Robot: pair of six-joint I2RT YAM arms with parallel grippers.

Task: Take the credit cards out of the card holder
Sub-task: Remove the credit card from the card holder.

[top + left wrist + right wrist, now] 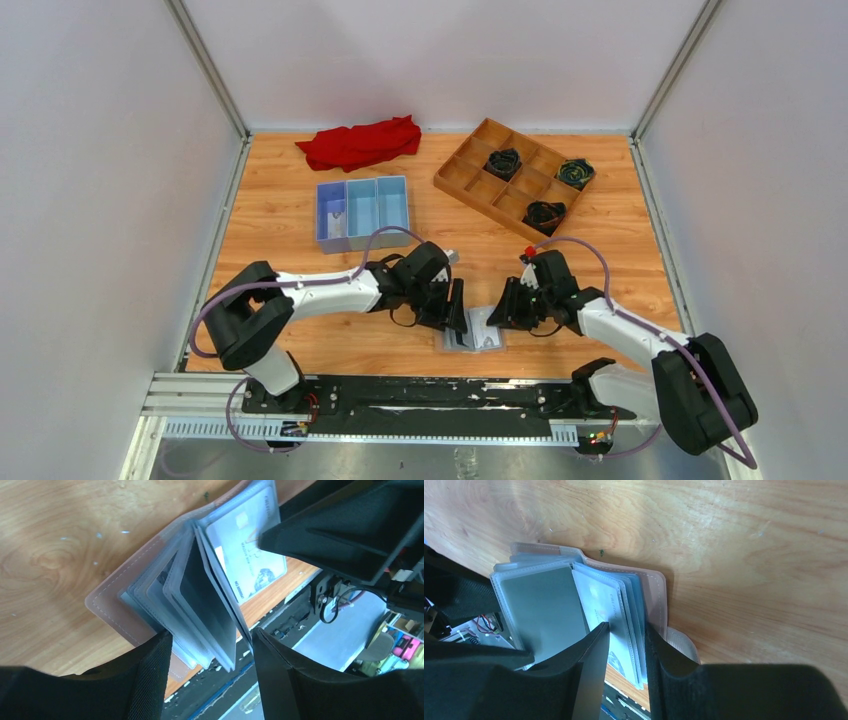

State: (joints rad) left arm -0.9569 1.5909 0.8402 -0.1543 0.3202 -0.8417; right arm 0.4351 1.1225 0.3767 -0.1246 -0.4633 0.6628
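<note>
Showing pale card (250, 555) inside card holder (115, 587): wrist views and top external view.

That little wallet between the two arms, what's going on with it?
Two robot arms are working on an open card holder lying near the front edge of the table. The right gripper pinches the right-hand clear sleeves, and a pale card sits inside one of them. The left gripper is open, its fingers on either side of the sleeves that stand up in the middle. No card is out yet.
</note>
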